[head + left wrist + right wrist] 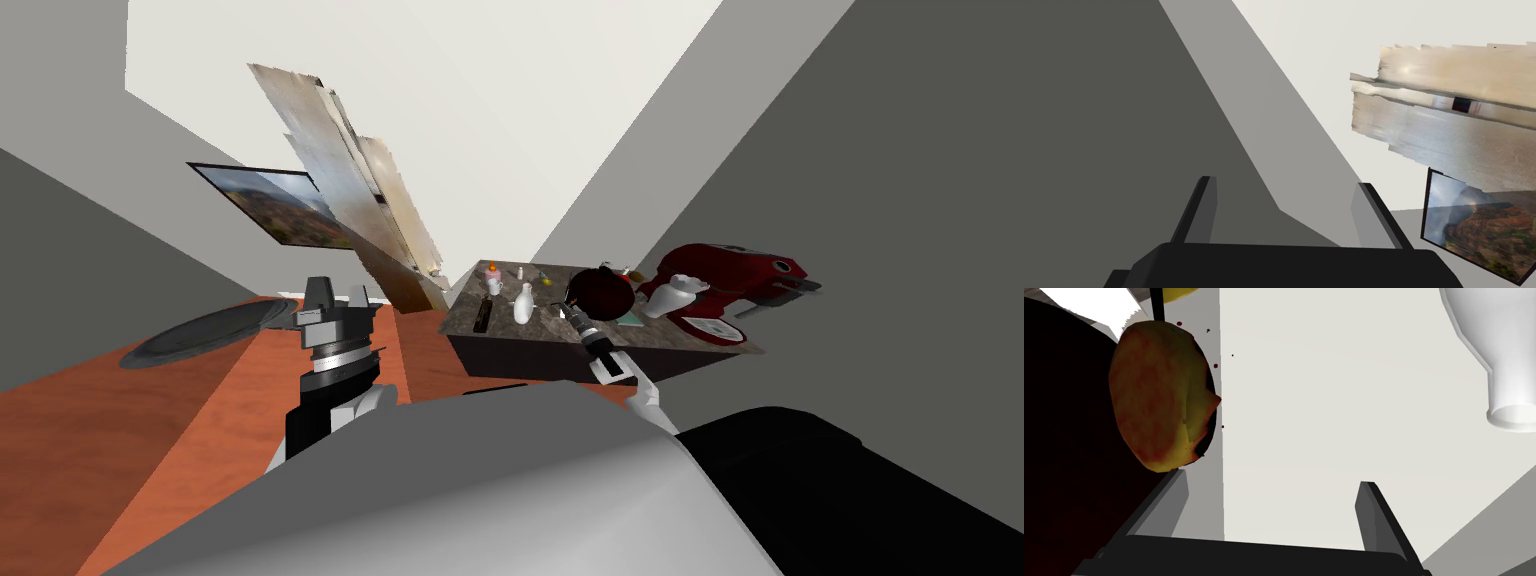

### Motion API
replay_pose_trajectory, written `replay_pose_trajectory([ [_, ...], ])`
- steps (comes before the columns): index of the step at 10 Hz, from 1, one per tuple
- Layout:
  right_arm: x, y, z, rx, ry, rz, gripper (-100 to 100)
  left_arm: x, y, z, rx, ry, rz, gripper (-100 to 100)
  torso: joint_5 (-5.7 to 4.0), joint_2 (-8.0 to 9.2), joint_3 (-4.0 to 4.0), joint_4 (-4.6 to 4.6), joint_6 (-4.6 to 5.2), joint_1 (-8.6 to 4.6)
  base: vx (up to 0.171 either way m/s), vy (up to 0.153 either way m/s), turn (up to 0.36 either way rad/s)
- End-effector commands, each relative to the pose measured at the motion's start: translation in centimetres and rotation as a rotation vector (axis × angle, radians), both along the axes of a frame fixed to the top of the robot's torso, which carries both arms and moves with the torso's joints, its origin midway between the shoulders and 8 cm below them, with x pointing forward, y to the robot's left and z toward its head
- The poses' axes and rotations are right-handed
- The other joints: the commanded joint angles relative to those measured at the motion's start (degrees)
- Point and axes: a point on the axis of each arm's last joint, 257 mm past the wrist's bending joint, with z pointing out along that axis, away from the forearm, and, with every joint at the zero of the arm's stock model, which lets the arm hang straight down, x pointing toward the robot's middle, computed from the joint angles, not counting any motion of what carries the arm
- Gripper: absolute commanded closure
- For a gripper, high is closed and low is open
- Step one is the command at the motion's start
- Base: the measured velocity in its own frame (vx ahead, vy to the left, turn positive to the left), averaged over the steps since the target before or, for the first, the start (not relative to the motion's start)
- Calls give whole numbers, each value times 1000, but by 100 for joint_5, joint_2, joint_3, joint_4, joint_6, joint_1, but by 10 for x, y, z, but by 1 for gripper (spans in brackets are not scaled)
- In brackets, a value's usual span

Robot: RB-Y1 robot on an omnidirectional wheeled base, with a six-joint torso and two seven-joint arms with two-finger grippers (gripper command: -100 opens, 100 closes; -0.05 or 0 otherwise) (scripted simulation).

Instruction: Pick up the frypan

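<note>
Your right gripper (572,313) is out over the table (540,332), its fingers spread wide with nothing between them. It sits at the near edge of the pan (605,290), a round, dark red thing standing on the tabletop. In the right wrist view the pan (1064,463) is the dark mass just outside one finger (1174,498). You can't tell from either view whether that finger touches it.

A red and yellow fruit (1159,395) lies against the pan just past that fingertip. On the gripper's other side stands a white bottle (523,303), upright and near but apart from it. Its neck (1504,398) shows well clear of the other finger.

Farther along the table you have a white mug (494,287). Beyond the pan there is a white jug (680,295) in front of a bulky red thing (735,270).

Your left gripper (340,295) is held up over the orange-brown floor, well to the left of the table. Its fingers (1199,210) are also wide apart and hold nothing.
</note>
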Motion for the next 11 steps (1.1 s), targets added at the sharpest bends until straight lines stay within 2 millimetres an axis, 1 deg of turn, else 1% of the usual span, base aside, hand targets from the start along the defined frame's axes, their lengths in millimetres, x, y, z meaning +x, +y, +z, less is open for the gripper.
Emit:
replay_pose_trajectory([
  [1, 2, -16, -22, -112, 63, -12, -100, 0, 0, 0, 0, 0, 0, 0, 0, 0, 0, 0, 0, 0, 19, 122, 142],
  [2, 1, -20, -28, -113, 77, -20, -100, 0, 0, 0, 0, 0, 0, 0, 2, -3, -2, 0, 1, 7, 16, 83, 23],
  [3, 1, -34, -42, -182, 118, -28, -100, 0, 0, 0, 0, 0, 0, 0, 0, -1, -1, 0, 4, -3, 2, 86, 81],
  [5, 1, -60, -61, -316, 185, -37, -100, 0, 0, 0, 0, 0, 0, 0, 1, 1, 1, 0, 1, 0, 17, 103, 129],
  [6, -1, -65, -67, -317, 198, -44, -100, 0, 0, 0, 0, 0, 0, 0, 1, -1, -1, 0, 2, 1, 24, 72, 23],
  [7, -2, -79, -75, -382, 230, -49, -100, 0, 0, 0, 0, 0, 0, 0, -1, -1, -1, 0, 5, -8, 18, 60, 77],
  [8, -2, -80, -77, -382, 234, -51, -100, 0, 0, 0, 0, 0, 0, 0, -2, -1, 0, 0, 2, -13, 15, 45, 34],
  [9, -4, -96, -85, -445, 267, -57, -100, 0, 0, 0, 0, 0, 0, 0, -3, 1, 0, 0, 4, -19, 17, 51, 73],
  [10, -4, -96, -85, -445, 267, -57, -100, 0, 0, 0, 0, 0, 0, 0, -3, 2, 1, 0, 4, -18, 13, 44, 27],
  [11, -6, -111, -92, -505, 299, -62, -100, 0, 0, 0, 0, 0, 0, 0, -4, 2, 1, 1, 4, -20, 16, 55, 60],
])
